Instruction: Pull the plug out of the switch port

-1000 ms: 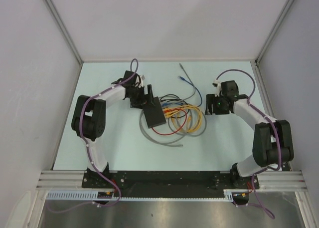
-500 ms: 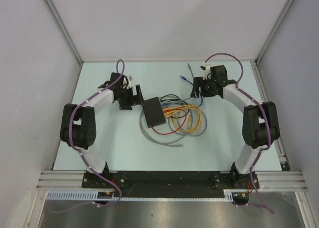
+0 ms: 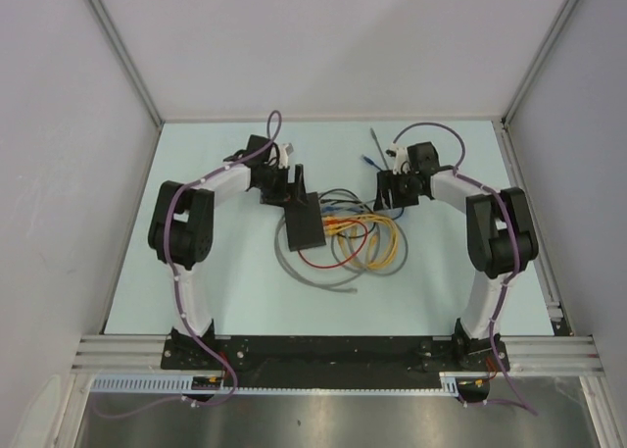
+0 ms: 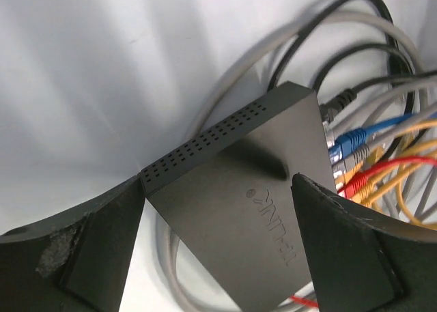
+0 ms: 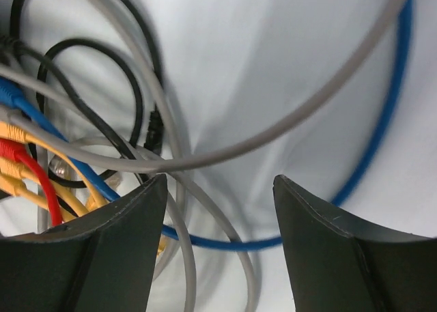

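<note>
**Switch at mid-table, with both grippers spread and empty**

Switch (image 3: 305, 226): a flat black box lying on the pale table (image 3: 196, 301) between the two arms, slightly left of centre in the overhead view. Its socket edge faces the right arm's side. The plugs (image 4: 347, 155) along that edge form a row of dark grey, blue, yellow and red, and all appear seated in their ports.

Left gripper (image 3: 290, 185): positioned at the far end of the switch, jaws spread wide, with nothing clamped. In the left wrist view its two fingers (image 4: 89, 257) frame the vented end of the case, one near each corner. The switch therefore lies directly between and below the fingertips. Whether the pads touch the case cannot be told.

Right gripper (image 3: 392, 195): positioned to the right of the switch and apart from it, over the far part of the cable tangle. Its jaws are parted and hold nothing. In the right wrist view a grey cable (image 5: 293, 128) and a blue cable (image 5: 382, 141) arc across the table below the gap between the fingers. A black cable (image 5: 89, 52) and a red cable (image 5: 37, 175) lie to the left of that gap.

Yellow cables (image 3: 387, 247) coil on the table just right of the switch, between it and the right arm.
</note>
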`<state>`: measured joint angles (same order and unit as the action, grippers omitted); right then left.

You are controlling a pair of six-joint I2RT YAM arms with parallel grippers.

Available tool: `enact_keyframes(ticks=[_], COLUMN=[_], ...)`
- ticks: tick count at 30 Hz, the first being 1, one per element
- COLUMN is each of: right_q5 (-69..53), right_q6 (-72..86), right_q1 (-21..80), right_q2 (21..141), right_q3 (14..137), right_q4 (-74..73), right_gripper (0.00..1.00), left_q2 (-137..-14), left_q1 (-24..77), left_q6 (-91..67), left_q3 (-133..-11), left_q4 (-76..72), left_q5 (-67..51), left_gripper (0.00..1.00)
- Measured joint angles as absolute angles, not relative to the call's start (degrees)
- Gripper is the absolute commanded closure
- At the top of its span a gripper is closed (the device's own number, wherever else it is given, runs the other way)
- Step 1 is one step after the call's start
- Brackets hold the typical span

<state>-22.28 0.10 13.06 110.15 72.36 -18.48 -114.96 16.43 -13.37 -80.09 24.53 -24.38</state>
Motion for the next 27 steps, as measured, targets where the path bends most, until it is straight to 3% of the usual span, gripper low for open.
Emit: enact_keyframes(ticks=[8,15,18,22,26,27], right_q5=[-22.96,-23.11,-24.40,-27.14,-30.96,-32.05], right_q6=[-2.02,-2.68,-4.32,-7.73,-9.04,-8.62], right_q1=[15.55,14.48,11.20,7.60,7.75,7.84], right_q2=[101.62,97.30,94.96,90.65,85.89,85.03], right_q3=[60.66,58.83,58.83,58.87,60.25,61.08], right_q4=[-20.05,-23.88,-26.83,-33.63,-37.98,-37.93], right_gripper=[0.30,0.26,0.15,0.07,0.07,0.08], left_q2=[-120.55,-122.34,-122.08,-119.09,-110.78,-108.03], left_q1=[22.92,24.67,23.83,22.09,20.84,20.62], left_q6=[-12.80,-11.94,-11.99,-11.99,-11.90,-11.88], left_q3=[-87.07,-90.52,-90.70,-90.56,-87.85,-86.61], left_q4=[24.53,25.41,26.04,27.24,27.05,26.70], left_q5=[-24.49,-23.99,-24.14,-24.18,-24.10,-24.08], left_gripper=[0.07,0.00,0.00,0.00,0.01,0.07])
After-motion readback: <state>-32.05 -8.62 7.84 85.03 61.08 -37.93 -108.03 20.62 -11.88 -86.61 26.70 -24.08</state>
